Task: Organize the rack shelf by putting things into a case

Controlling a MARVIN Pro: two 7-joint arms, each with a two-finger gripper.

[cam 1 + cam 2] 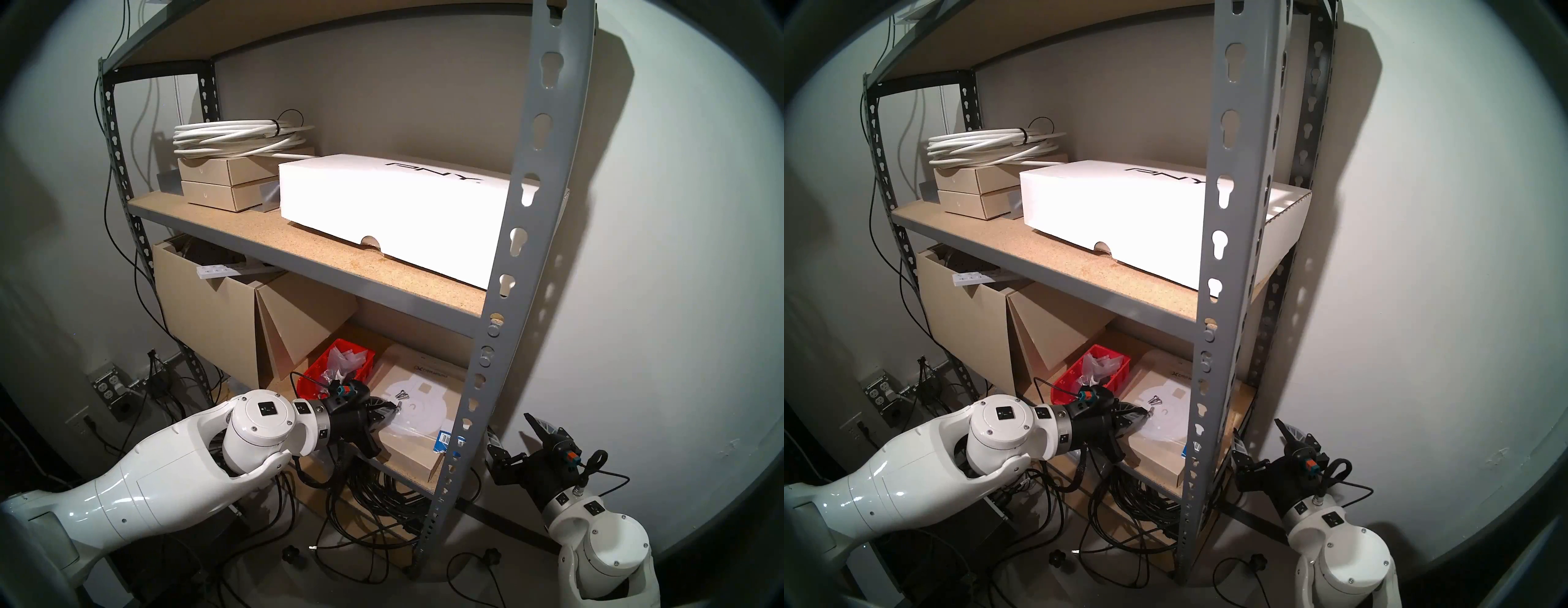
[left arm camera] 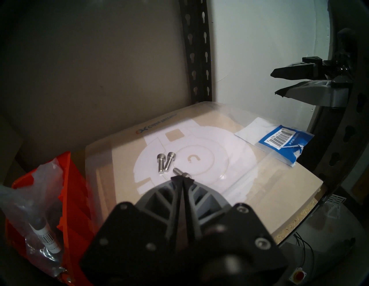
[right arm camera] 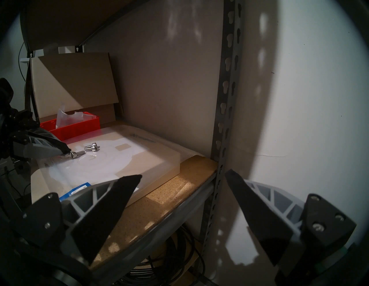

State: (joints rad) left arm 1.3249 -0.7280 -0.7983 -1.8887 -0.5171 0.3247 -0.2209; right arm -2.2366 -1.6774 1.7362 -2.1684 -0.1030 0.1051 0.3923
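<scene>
Below, tan board of rack shelf (image 1: 407, 460) against grey wall; left to right: cardboard box (image 1: 212, 314), red case (image 1: 316, 373) holding bags, left gripper (image 2: 182, 177) pinched on one screw (image 2: 180, 172), two screws (image 2: 164, 162) loose on flat box (image 2: 259, 179), right gripper (image 3: 182, 177) spread wide outside upright.

- You have the rack shelf (image 1: 534, 178): grey metal uprights punched with keyhole slots, tan particleboard boards.
- On its lower board, toward the back left, sits the red case (image 1: 316, 373), an open-top ribbed plastic bin.
- Two silver screws (image 2: 164, 162) lie side by side, touching at their tips, on the flat tan box on the same board, right of the case.
- The third screw (image 2: 180, 172) lies just beside them, its head at the tips of the left gripper (image 2: 182, 178), whose jaws stand nearly together.
</scene>
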